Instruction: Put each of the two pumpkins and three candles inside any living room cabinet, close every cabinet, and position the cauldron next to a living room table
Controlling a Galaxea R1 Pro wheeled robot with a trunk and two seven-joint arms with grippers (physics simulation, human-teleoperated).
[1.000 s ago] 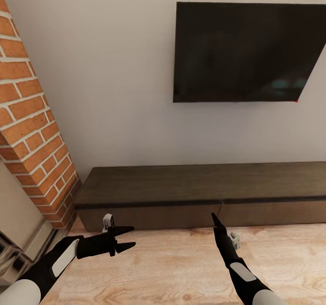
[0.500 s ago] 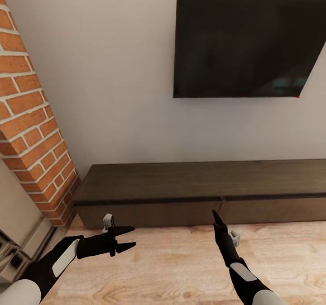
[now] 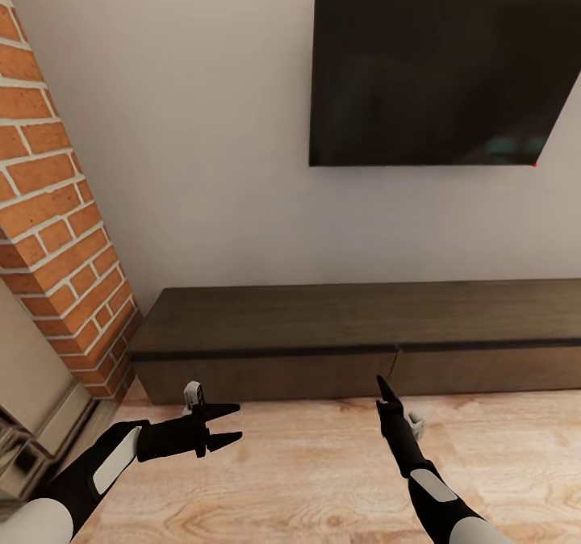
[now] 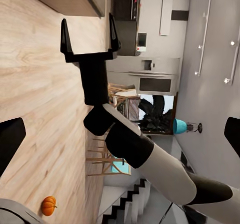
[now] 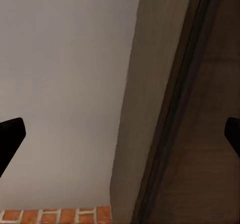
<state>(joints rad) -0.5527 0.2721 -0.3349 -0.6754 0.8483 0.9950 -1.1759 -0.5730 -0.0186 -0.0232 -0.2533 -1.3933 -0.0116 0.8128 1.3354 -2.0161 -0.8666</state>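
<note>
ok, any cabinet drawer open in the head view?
No: both drawer fronts of the cabinet sit flush, with no pale inside showing.

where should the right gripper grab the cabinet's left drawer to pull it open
No handle shows on the cabinet. Its left drawer front is flat, with a dark recess under the top edge. Judging by that, the open right gripper would best come from the front and hook a finger into that recess, then pull straight back.

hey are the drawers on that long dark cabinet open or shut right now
Shut. In the head view the cabinet shows flat drawer fronts flush along its face, with no beige interior exposed.
</note>
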